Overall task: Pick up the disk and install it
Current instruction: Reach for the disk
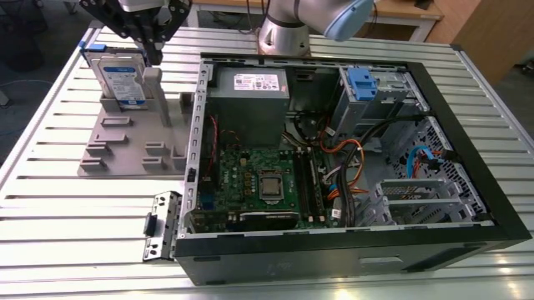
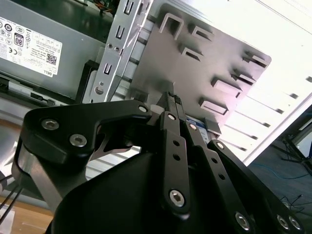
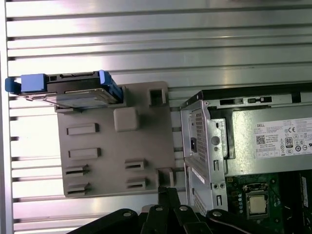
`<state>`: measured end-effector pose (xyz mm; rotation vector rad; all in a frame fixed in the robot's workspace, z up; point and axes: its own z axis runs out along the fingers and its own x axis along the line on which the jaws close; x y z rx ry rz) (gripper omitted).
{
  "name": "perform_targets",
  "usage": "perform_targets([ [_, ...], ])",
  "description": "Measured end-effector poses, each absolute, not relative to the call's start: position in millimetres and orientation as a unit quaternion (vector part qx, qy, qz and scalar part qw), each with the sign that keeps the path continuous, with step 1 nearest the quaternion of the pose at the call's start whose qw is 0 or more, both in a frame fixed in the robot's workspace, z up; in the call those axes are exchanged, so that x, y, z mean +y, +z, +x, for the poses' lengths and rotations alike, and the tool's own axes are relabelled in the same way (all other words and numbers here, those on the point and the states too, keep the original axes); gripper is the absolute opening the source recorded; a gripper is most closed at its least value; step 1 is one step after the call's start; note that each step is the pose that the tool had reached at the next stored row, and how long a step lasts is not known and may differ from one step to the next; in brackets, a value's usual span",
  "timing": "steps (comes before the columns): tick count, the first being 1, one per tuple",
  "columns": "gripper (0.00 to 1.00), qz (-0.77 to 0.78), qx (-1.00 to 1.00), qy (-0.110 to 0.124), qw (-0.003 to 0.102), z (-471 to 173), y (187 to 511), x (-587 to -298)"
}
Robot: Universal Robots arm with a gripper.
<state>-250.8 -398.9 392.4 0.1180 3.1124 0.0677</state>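
Observation:
The disk (image 1: 122,78) stands on edge in a grey holder plate (image 1: 125,147) on the table, at the exterior view's left of the open computer case (image 1: 351,156). It is silver with a blue-and-white label and a blue carrier. The first wrist view shows the disk (image 3: 68,90) from above at one corner of the plate (image 3: 117,146). My gripper (image 1: 152,49) hangs just above the disk's upper edge, toward the case side, apart from it. Its black fingers (image 2: 173,105) lie together and hold nothing; they also show in the first wrist view (image 3: 168,195).
Inside the case are a grey power supply (image 1: 247,100) with a white sticker, a green motherboard (image 1: 259,184) and a drive cage with a blue bracket (image 1: 361,81). A loose metal bracket (image 1: 162,225) lies by the case's front corner. The arm's base (image 1: 284,34) stands behind.

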Motion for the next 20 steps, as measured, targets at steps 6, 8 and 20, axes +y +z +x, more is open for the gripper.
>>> perform_targets([
  [6,0.10,0.038,0.999,0.022,0.013,-258.3,392.4,-398.9],
  [8,0.10,0.038,0.999,0.022,0.013,-260.4,392.4,-398.9],
  [20,0.10,0.038,0.999,0.022,0.013,-271.7,392.2,-398.9],
])
